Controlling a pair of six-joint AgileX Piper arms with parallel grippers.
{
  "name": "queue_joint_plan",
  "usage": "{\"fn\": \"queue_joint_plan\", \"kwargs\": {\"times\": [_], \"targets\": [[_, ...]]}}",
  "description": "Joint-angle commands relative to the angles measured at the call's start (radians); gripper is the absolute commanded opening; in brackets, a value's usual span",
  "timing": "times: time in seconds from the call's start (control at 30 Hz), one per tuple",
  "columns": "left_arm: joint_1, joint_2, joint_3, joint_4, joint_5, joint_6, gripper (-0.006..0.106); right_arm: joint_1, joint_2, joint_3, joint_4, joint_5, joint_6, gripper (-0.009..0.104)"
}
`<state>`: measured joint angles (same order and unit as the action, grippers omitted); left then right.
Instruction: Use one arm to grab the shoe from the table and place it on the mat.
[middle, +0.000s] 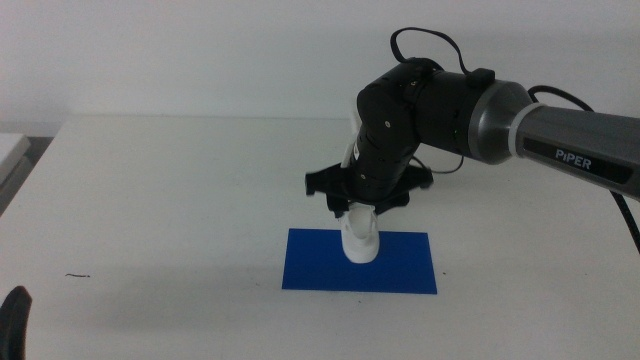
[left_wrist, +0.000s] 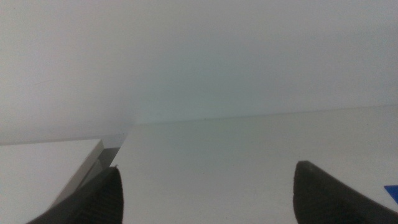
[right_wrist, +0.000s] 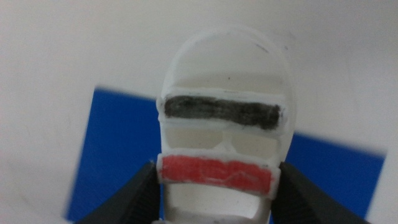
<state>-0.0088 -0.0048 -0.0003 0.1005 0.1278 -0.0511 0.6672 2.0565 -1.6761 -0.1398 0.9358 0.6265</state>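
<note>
While right gripper (right_wrist: 214, 186) clamps shoe (middle: 359, 238) over mat (middle: 400, 265), sole contact seemingly hidden.

The only readable text is the white lettering "PiPER" on the grey forearm section of the arm (middle: 560, 140), which enters the middle view from the right; the wording sits well up the arm from the jaws, on the side turned to the camera. The shoe (right_wrist: 225, 130) between those jaws shows black and red straps but no lettering or logo that can be read. Neither wrist view shows any other writing.
</note>
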Motion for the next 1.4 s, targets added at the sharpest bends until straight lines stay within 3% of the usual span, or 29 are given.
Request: {"fn": "queue_joint_plan", "kwargs": {"times": [0.0, 0.17, 0.27, 0.37, 0.47, 0.53, 0.73, 1.13, 1.2, 1.23, 1.37], "targets": [[-0.002, 0.005, 0.000, -0.004, -0.012, -0.003, 0.094, 0.004, -0.006, -0.007, -0.003, -0.008, -0.289, -0.002], [-0.002, 0.005, 0.000, -0.004, -0.012, -0.003, 0.094, 0.004, -0.004, -0.007, 0.001, -0.017, -0.343, -0.002], [-0.002, 0.005, 0.000, -0.004, -0.012, -0.003, 0.094, 0.004, -0.004, -0.007, 0.020, 0.028, -0.724, -0.002], [-0.002, 0.005, 0.000, -0.004, -0.012, -0.003, 0.094, 0.000, -0.004, -0.007, 0.087, 0.065, -1.202, -0.002], [-0.002, 0.005, 0.000, -0.004, -0.012, -0.003, 0.094, -0.009, 0.001, -0.007, 0.178, 0.054, -1.432, -0.002], [-0.002, 0.005, 0.000, -0.004, -0.012, -0.003, 0.094, -0.011, 0.007, -0.007, 0.222, 0.056, -1.446, -0.002], [-0.002, 0.005, 0.000, -0.004, -0.012, -0.003, 0.094, -0.013, 0.046, -0.007, 0.168, 0.070, -1.448, -0.002], [-0.002, 0.005, 0.000, -0.004, -0.012, -0.003, 0.094, -0.020, 0.104, -0.007, 0.162, 0.063, -1.513, 0.000], [-0.002, 0.005, 0.000, -0.004, -0.012, -0.003, 0.094, -0.020, 0.106, -0.003, 0.162, 0.061, -1.513, 0.007], [-0.002, 0.005, 0.000, -0.004, -0.012, -0.003, 0.094, -0.020, 0.106, -0.002, 0.160, 0.052, -1.511, 0.041], [-0.002, 0.005, 0.000, -0.004, -0.012, -0.003, 0.094, -0.016, 0.095, -0.002, 0.116, 0.052, -1.428, 0.092]]}}
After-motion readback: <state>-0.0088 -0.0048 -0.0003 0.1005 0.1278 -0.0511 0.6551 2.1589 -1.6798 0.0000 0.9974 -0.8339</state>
